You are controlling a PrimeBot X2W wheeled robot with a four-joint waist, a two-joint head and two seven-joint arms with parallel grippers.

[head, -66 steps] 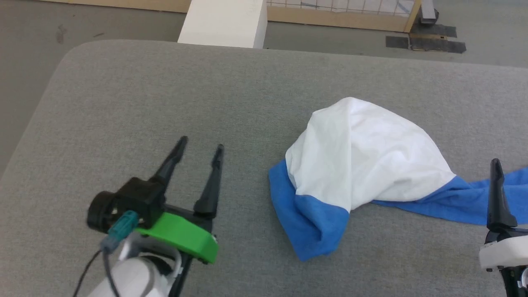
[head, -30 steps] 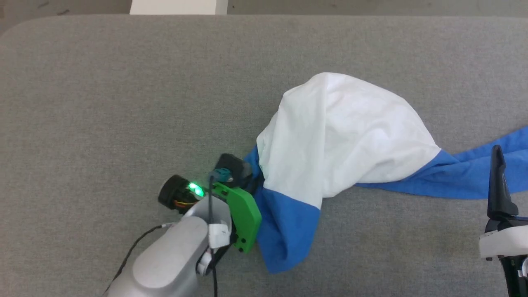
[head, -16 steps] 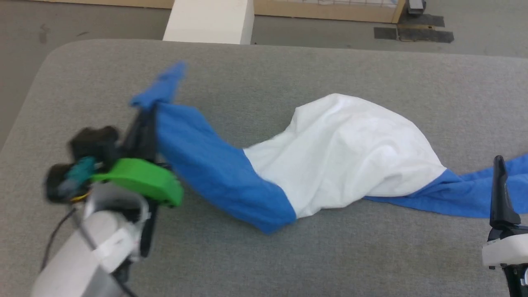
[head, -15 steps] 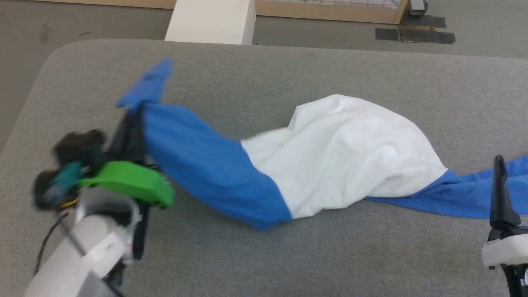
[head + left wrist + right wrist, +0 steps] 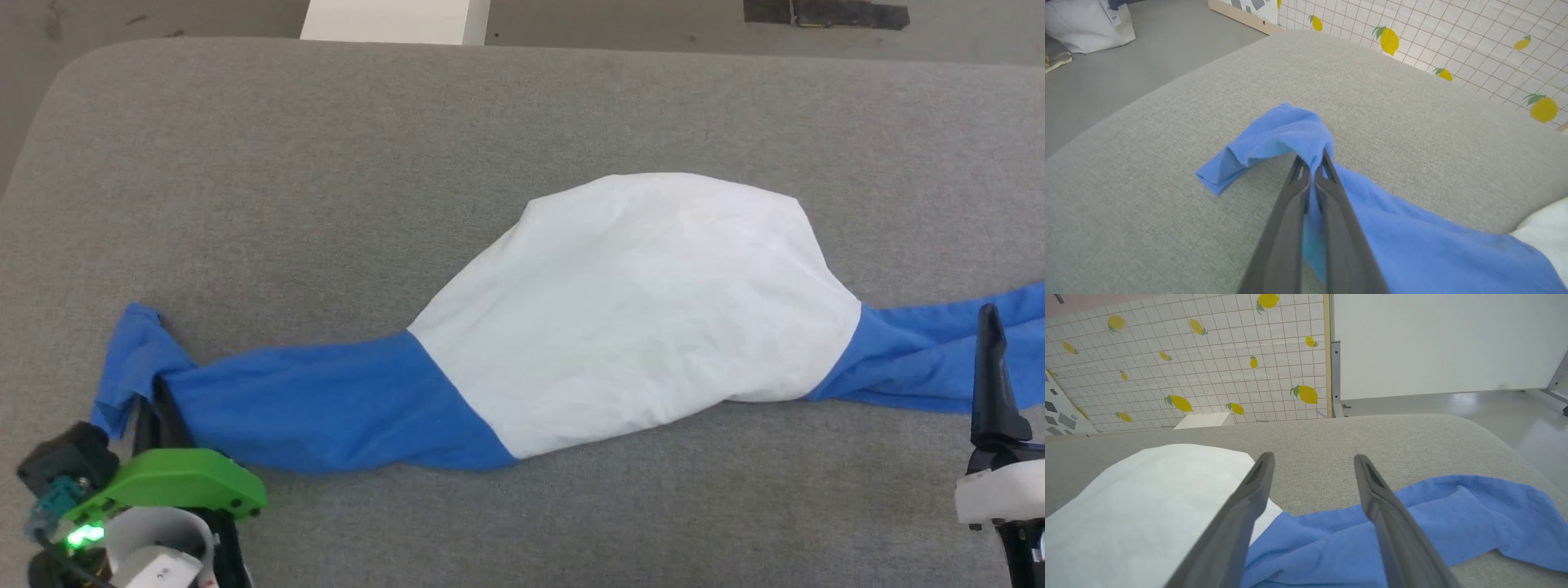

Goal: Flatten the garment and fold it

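Note:
The garment [image 5: 637,310] lies stretched across the grey padded table [image 5: 326,163], its white body bunched in the middle and a blue sleeve running out to each side. My left gripper [image 5: 1311,161] is shut on the left sleeve [image 5: 326,404] near its cuff, and the cuff end [image 5: 1249,151] flops over beyond the fingertips. In the head view that gripper [image 5: 151,400] sits at the lower left. My right gripper [image 5: 1312,459] stands open above the right sleeve [image 5: 1453,522], apart from the cloth; one of its fingers [image 5: 992,376] shows at the head view's right edge.
The table's rounded left corner [image 5: 49,106] drops to grey floor. A white block [image 5: 392,20] stands past the far edge. A lemon-patterned tiled panel [image 5: 1188,355] and a white wall [image 5: 1433,339] lie beyond the table. A white bag [image 5: 1086,24] rests on the floor.
My left gripper closed on the blue sleeve, swung it out to the left and brought it down low at the near left. The garment is now stretched wide. The head camera tilted.

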